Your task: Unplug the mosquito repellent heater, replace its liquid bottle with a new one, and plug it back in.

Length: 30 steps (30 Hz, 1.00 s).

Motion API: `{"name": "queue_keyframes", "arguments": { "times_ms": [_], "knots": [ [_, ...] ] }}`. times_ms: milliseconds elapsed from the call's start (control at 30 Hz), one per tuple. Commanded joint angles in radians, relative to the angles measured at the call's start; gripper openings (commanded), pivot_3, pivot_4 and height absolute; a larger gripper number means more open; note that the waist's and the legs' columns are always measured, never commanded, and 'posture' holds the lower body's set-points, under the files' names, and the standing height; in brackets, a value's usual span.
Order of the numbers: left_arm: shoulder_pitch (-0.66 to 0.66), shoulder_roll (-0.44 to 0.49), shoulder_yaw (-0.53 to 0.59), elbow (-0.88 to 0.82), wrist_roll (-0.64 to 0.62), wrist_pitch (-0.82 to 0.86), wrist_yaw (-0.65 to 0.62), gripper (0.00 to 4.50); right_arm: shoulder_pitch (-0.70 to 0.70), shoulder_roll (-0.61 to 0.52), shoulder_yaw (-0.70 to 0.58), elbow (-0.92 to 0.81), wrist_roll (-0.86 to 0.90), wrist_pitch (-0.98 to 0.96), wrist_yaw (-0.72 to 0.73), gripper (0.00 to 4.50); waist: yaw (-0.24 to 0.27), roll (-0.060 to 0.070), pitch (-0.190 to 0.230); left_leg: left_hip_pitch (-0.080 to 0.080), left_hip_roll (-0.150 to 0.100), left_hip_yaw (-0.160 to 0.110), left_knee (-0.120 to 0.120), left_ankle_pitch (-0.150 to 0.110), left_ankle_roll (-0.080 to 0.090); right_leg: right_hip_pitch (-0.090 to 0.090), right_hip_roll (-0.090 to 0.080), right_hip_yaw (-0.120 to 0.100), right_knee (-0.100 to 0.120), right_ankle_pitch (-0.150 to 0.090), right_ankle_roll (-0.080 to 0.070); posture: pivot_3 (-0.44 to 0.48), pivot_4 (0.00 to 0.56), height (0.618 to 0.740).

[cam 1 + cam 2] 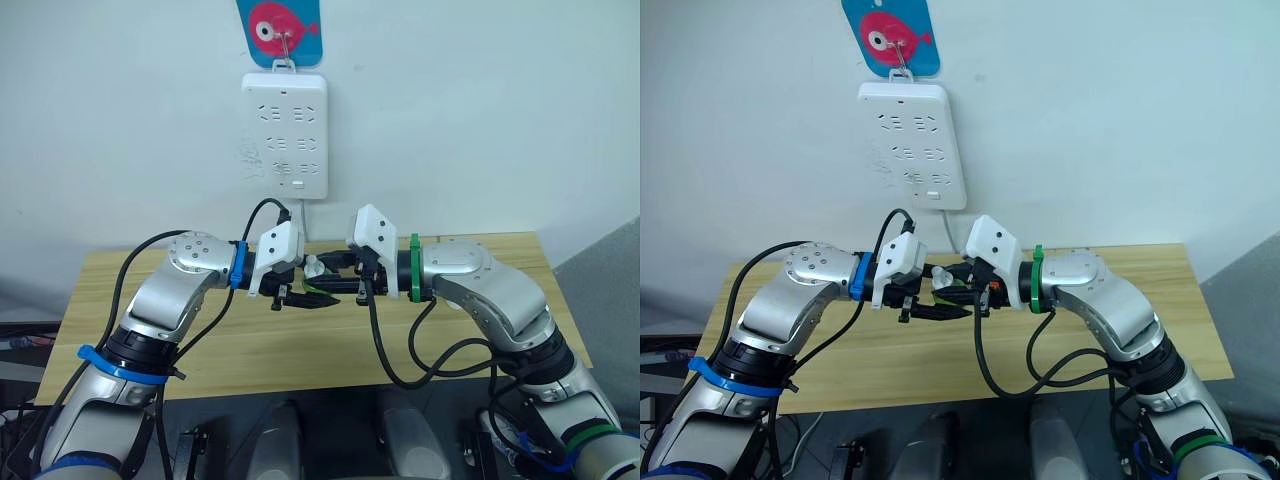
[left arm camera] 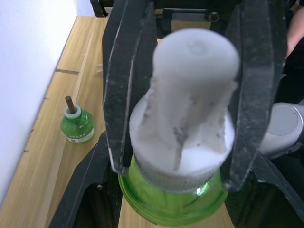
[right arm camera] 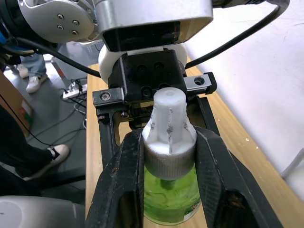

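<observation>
The wall fills the back of my view, plain and white, and against it stands the desk, a light wooden top running across below my arms. High on the wall hangs a white power strip under a blue card with a pink fish.

Both my arms reach in over the middle of the desk and meet there, wrist to wrist. My right tool is clamped on the new one, the green bottle with the white pointed screw cap: its two black fingers press on either side of the cap, at the ribbed collar. My left tool comes at the same bottle from the opposite side, and its fingers close on the green body below the cap, one on each flank. So the bottle hangs between my two tools above the desk, off the surface, cap up at the right tool and green body below at the left one.

Its liquid bottle, the capless green one with a dark wick standing from a white neck, stands upright on the desk close to the wall, well apart from my tools.

I cannot make out the heater from here.
</observation>
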Motion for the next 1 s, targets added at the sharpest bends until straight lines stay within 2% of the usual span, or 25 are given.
{"name": "queue_keyframes", "arguments": {
  "times_ms": [33,133,267,367,667,967,1000],
  "knots": [
    [-0.003,-0.009,0.025,-0.016,-0.008,-0.045,-0.003,2.26,-0.018,0.002,0.000,-0.018,-0.008,-0.039,0.022,1.06,0.000,0.000,-0.006,0.000,0.000,0.000,0.000,0.000,0.000,0.000,0.000,0.000,0.000,0.000,0.000,-0.109,0.153,0.734],
    [-0.004,-0.022,0.050,0.001,-0.035,-0.067,-0.009,2.26,-0.017,0.003,-0.014,-0.009,-0.002,-0.050,0.031,1.06,0.000,0.000,-0.013,0.000,0.000,0.000,0.000,0.000,0.000,0.000,0.000,0.000,0.000,0.000,0.000,-0.107,0.147,0.734],
    [-0.007,-0.015,0.067,0.062,-0.013,-0.119,-0.018,3.57,-0.020,-0.001,-0.047,-0.001,0.011,-0.058,0.043,1.06,-0.002,0.001,-0.022,0.000,0.000,0.000,0.000,0.000,0.000,0.000,0.000,0.000,0.000,0.000,0.000,-0.110,0.142,0.734],
    [0.012,-0.006,0.105,0.083,-0.058,-0.053,-0.016,4.49,-0.027,-0.004,-0.097,0.007,0.041,-0.047,0.052,1.06,-0.002,0.001,-0.032,0.000,0.000,0.000,0.000,0.000,0.000,0.000,0.000,0.000,0.000,0.000,0.000,-0.115,0.139,0.734],
    [0.048,-0.040,0.160,-0.025,-0.162,0.099,0.057,4.50,-0.027,-0.020,-0.172,0.009,0.090,-0.008,0.048,1.06,-0.006,0.001,-0.051,0.000,0.000,-0.001,0.000,0.000,0.000,0.000,0.000,0.000,0.001,0.000,0.000,-0.113,0.128,0.734],
    [0.019,-0.080,0.132,-0.006,-0.139,0.073,0.057,4.50,-0.021,-0.030,-0.164,-0.010,0.107,0.001,0.048,1.06,-0.028,0.001,-0.067,0.001,0.000,-0.001,0.002,0.000,0.000,0.001,0.000,0.000,0.003,0.000,0.000,-0.120,0.122,0.734],
    [0.014,-0.083,0.129,-0.002,-0.140,0.074,0.053,4.31,-0.021,-0.029,-0.163,-0.011,0.108,0.001,0.047,1.06,-0.029,0.001,-0.068,0.001,0.000,-0.001,0.002,0.000,0.000,0.001,0.001,0.000,0.003,0.000,0.000,-0.120,0.122,0.734]
  ]
}}
